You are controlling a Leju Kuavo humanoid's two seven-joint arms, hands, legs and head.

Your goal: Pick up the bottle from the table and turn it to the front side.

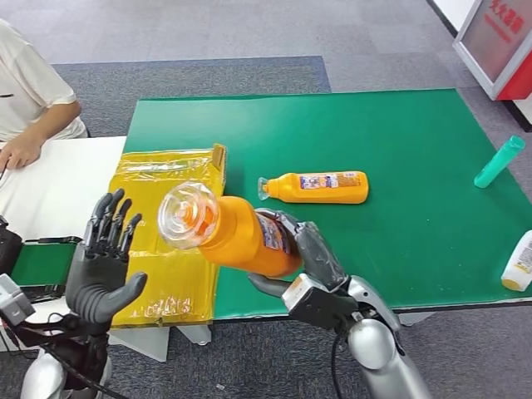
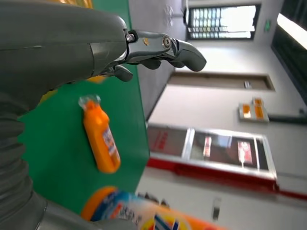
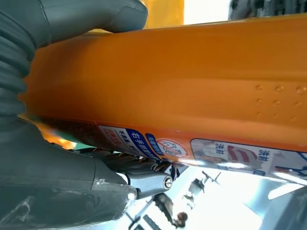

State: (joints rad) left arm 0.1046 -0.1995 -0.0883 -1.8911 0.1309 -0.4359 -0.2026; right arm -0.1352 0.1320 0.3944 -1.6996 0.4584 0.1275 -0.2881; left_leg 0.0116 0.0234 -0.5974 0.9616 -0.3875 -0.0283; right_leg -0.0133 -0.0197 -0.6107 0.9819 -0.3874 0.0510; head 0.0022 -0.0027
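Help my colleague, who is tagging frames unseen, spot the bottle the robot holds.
Start at the green table. Above its near edge the right hand grips an orange bottle, clear cap toward the camera. Its orange twin lies flat on the green, untouched.

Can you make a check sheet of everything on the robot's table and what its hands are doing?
Surface: green mat covers the table; a white table stands beside it.
Job's things: held orange bottle is in the air, clear cap toward the camera; a second orange bottle lies flat on the mat.
Clutter: yellow bag, teal bottle, white bottle.
Hands: right hand grips the held bottle; left hand is raised, fingers spread, holding nothing.
Cables: black cable by the right wrist.
Surroundings: a person sits at the white table; red-and-white sign; grey floor.
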